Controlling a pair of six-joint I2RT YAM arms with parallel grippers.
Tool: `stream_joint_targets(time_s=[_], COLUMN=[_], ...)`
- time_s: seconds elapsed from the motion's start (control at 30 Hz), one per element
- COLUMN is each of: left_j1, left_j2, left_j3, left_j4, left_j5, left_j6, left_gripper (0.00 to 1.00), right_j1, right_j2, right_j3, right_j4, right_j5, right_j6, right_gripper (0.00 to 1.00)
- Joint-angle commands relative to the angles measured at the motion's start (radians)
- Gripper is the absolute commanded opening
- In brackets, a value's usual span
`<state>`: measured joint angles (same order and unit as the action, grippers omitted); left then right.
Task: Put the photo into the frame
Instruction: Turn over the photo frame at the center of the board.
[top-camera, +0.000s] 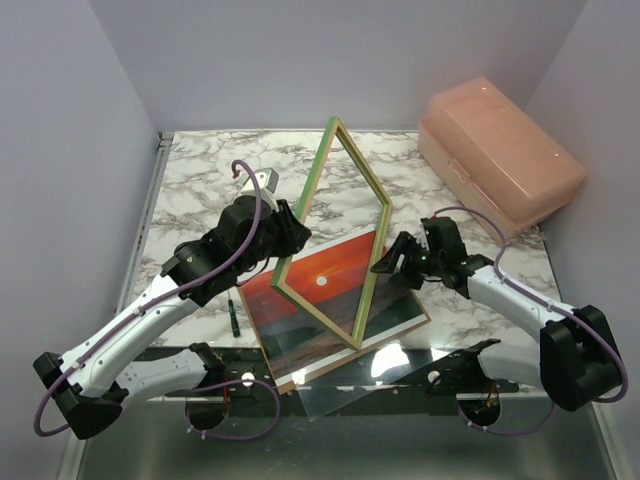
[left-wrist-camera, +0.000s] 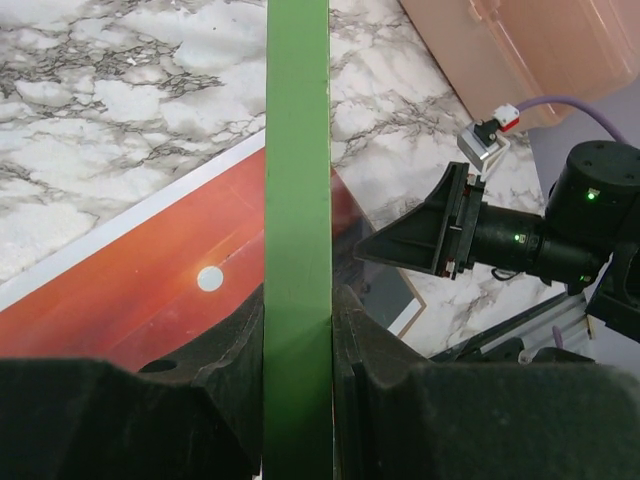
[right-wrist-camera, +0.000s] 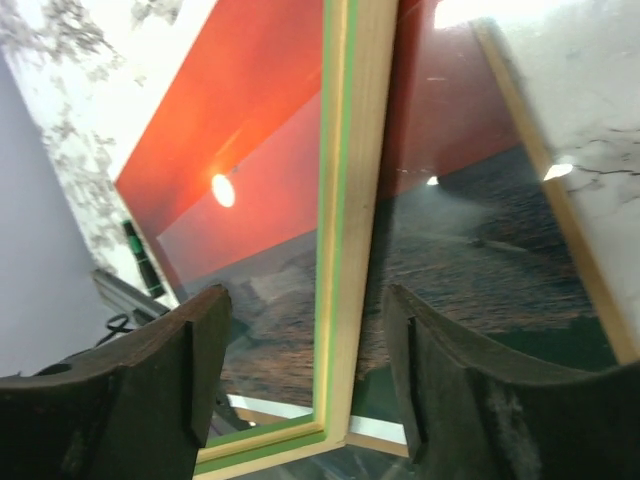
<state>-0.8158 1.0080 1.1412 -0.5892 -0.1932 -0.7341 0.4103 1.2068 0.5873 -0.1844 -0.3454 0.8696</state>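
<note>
Jaws of the left gripper (left-wrist-camera: 297, 340) are closed on the frame (top-camera: 318, 170), its black fingers (left-wrist-camera: 230, 350) pressed against both sides of one green rail, so the grip is narrow and firm. On the right gripper (right-wrist-camera: 305, 310) the jaws stand wide and hold nothing: they straddle the opposite rail, and the right wrist view shows a gap between the wood and the pad on either side. The frame is lifted off the table (top-camera: 200, 190) and tilted up on edge. Its far corner points up toward the back wall and its near corner hangs low over the photo (top-camera: 310, 300). The green face is turned toward the left arm and the pale wood side toward the right arm. The photo lies flat, picture side up, below the frame, and its white sun and red sky show through the frame's opening in the top view. It is not inside the frame. It rests on a brown board (right-wrist-camera: 548, 180), whose edge shows along one side. A clear sheet (top-camera: 400, 375) lies at the near edge of the table and overlaps the near corner of the board. A dark marker (top-camera: 233, 315) lies just left of the photo. A pink lidded box (top-camera: 500, 150) sits at the far right corner, well apart from the rest.
</note>
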Motion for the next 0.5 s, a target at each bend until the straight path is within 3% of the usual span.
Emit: stream_joint_targets(time_s=[0.0, 0.23, 0.47], left_j1=[0.036, 0.053, 0.058], left_j2=[-0.043, -0.074, -0.098], left_j3=[-0.077, -0.187, -0.293], left_j4=[0.039, 0.019, 0.013], left_j5=[0.04, 0.049, 0.059], left_j6=[-0.065, -0.108, -0.15], left_gripper=[0.0, 0.0, 0.0], right_j1=[-0.004, -0.004, -0.004], right_j2=[0.026, 0.084, 0.131], right_j3=[-0.031, -0.054, -0.065], right_j4=[-0.02, 0.005, 0.045], right_j5=[0.059, 0.068, 0.039], right_j6=[-0.045, -0.072, -0.069], right_gripper=[0.65, 0.57, 0.56])
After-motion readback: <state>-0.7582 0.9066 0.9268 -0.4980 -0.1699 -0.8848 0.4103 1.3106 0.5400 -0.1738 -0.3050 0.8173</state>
